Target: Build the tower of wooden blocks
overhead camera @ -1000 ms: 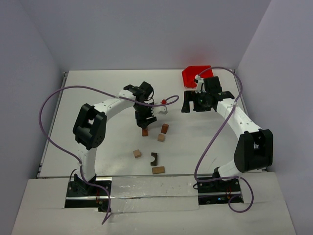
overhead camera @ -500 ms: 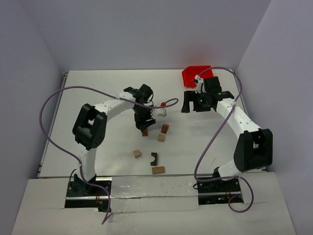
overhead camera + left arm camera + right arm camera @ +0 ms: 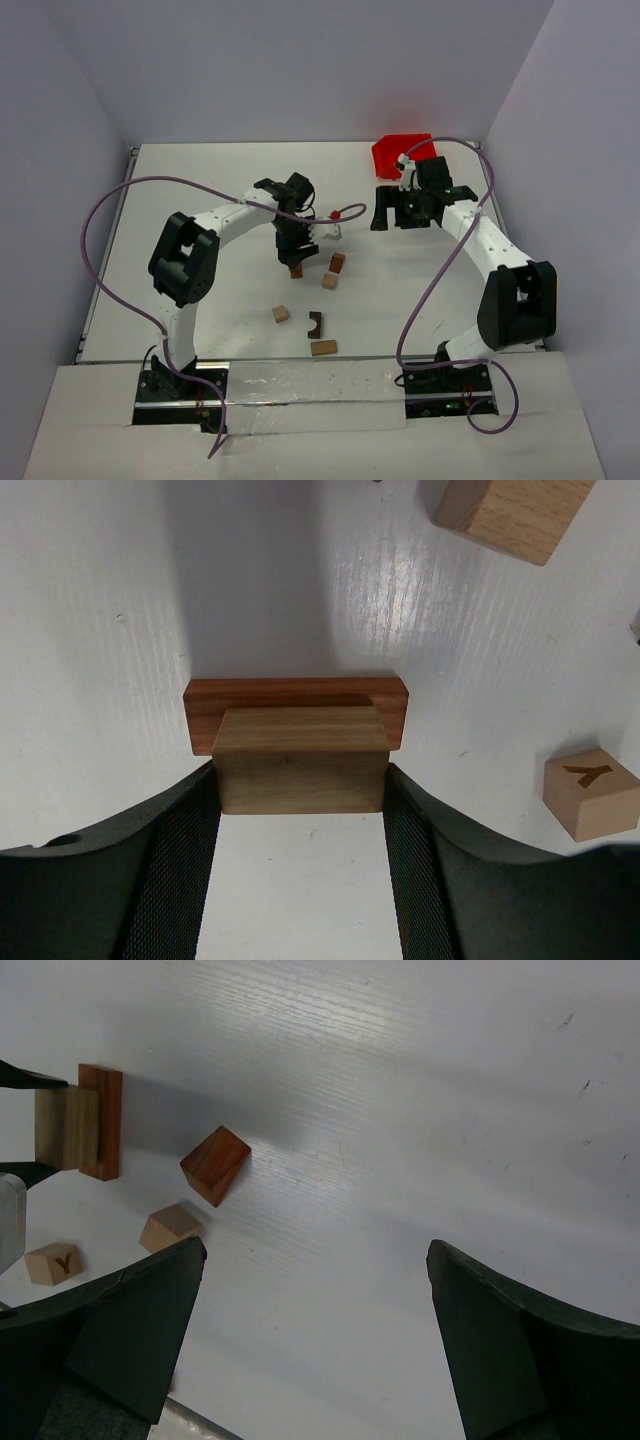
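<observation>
My left gripper [image 3: 300, 776] is shut on a tan wood block [image 3: 300, 760], and the block's far face lies flat against a red-brown bar [image 3: 296, 695] on the table. From above, this gripper [image 3: 297, 258] points down over that pair [image 3: 296, 270]. The right wrist view shows the tan block [image 3: 67, 1127] touching the bar [image 3: 101, 1120]. My right gripper [image 3: 315, 1250] stands open with only bare table between its fingers, and from above it [image 3: 398, 215] is seen at the back right. Loose wood blocks lie nearby: a red-brown cube [image 3: 338, 262], a tan cube [image 3: 329, 281] and a lettered cube [image 3: 281, 314].
An arch-notched block [image 3: 315, 322] and a brown bar [image 3: 323, 348] lie near the front edge. A red bin [image 3: 403, 155] stands at the back right, behind the right gripper. Purple cables loop over both arms.
The left gripper has shifted very slightly over the red-brown bar, still shut on the tan block. The right arm has barely moved.
</observation>
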Motion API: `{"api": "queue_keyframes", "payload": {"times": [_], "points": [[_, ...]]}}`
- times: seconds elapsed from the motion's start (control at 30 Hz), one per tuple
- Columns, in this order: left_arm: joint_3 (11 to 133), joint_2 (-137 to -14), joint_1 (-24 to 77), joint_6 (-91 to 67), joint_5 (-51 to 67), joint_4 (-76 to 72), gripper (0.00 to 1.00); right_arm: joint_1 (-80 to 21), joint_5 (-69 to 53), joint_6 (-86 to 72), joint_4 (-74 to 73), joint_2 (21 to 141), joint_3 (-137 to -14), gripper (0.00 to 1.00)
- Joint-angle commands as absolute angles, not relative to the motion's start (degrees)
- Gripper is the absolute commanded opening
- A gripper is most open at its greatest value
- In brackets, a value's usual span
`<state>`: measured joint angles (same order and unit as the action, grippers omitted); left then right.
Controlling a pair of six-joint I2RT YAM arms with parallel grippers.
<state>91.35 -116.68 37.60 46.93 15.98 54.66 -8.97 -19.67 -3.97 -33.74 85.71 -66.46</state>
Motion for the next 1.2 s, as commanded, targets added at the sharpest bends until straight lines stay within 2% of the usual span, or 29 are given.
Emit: {"api": "queue_keyframes", "payload": {"times": [0.0,0.37,0.8,1.17], "points": [[90.89,-112.89,38.47,48.06,15.75,52.67,0.23,-8.44,-20.13,-4.13,-33.56,86.03,-69.43,1.00],[90.04,-112.32,38.85,48.02,14.95,51.59,0.24,-8.52,-20.12,-4.13,-33.40,86.12,-69.42,1.00],[88.81,-112.11,38.94,48.56,14.90,50.85,0.37,-8.48,-20.13,-4.18,-33.40,86.18,-69.43,1.00],[89.17,-111.87,39.42,48.08,14.07,50.59,0.37,-8.50,-20.21,-4.22,-33.40,86.31,-69.50,1.00]]}}
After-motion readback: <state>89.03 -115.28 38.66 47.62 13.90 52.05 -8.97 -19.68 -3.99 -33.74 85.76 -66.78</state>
